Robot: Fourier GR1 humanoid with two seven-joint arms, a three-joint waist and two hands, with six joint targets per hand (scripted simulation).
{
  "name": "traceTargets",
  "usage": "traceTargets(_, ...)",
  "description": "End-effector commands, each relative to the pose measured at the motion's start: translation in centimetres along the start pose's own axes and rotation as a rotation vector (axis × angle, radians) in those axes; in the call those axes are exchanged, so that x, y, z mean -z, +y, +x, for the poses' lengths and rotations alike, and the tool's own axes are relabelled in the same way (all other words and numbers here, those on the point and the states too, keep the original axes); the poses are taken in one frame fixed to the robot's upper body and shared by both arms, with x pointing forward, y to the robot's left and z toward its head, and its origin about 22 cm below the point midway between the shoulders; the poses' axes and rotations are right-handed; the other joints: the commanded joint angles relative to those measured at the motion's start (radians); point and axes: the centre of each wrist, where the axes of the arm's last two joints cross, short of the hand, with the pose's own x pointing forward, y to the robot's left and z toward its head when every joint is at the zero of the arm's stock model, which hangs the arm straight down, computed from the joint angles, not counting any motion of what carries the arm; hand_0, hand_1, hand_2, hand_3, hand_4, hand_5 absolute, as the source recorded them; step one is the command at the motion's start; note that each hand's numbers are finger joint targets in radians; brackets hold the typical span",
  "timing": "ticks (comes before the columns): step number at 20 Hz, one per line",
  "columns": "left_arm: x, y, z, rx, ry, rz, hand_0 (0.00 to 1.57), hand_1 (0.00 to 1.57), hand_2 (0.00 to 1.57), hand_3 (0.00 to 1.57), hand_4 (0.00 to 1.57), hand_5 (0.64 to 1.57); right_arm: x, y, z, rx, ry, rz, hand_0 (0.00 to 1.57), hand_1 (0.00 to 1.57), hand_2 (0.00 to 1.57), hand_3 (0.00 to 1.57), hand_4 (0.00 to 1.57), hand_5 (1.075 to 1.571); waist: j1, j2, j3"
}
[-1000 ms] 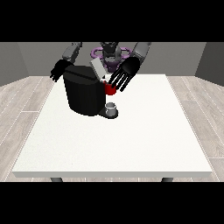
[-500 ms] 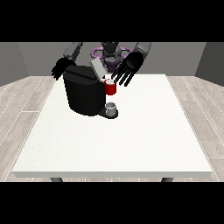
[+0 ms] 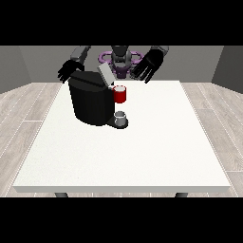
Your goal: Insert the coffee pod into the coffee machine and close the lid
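A black coffee machine stands on the white table at the far left. Its grey lid is tilted up at the top. A red thing at the machine sits on its front, and a grey thing rests on the machine's base below it. The hand at the view's right hovers raised behind and to the right of the machine, fingers spread and holding nothing. The hand at the view's left hangs behind the machine's top left corner, fingers relaxed.
The robot's torso stands behind the table's far edge. Wooden floor surrounds the table. The table's near and right parts hold no objects.
The hand at the view's right has lifted up and moved to the right, away from the red thing at the machine. The other hand has barely moved.
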Motion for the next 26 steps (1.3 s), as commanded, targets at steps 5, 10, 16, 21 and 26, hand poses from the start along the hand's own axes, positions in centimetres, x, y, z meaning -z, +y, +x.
traceTargets(5,-1.6,-7.9,-3.2,-0.582,0.016,0.056,0.00,0.00,0.00,0.00,0.26,1.571,-2.1,-2.8,-1.8,-0.027,0.071,-0.051,0.00,0.00,0.00,0.00,0.49,1.571,0.093,-0.171,-0.0018)
traceTargets(10,-4.7,-15.0,-5.3,-0.714,0.087,-0.023,0.00,0.00,0.00,0.00,0.00,1.571,-3.0,-4.9,-1.8,-0.104,0.127,-0.004,0.00,0.00,0.00,0.00,0.39,1.571,0.177,-0.322,-0.0008)
traceTargets(16,-6.9,-16.6,-7.3,-0.846,0.139,0.051,0.00,0.00,0.00,0.00,0.21,1.571,0.4,-3.8,4.1,-0.102,0.010,0.150,0.00,0.00,0.00,0.00,0.00,1.571,0.193,-0.317,-0.0007)
traceTargets(21,-7.9,-18.4,-6.6,-0.912,0.135,0.043,0.00,0.00,0.00,0.00,0.00,1.571,0.2,-2.6,4.3,-0.085,0.023,0.177,0.00,0.00,0.00,0.00,0.00,1.571,0.244,-0.334,0.0000)
traceTargets(26,-9.2,-17.7,-7.6,-0.994,0.097,0.008,0.00,0.00,0.00,0.00,0.14,1.571,0.7,-1.6,4.3,-0.130,-0.009,0.224,0.00,0.00,0.00,0.00,0.00,1.571,0.311,-0.315,0.0001)
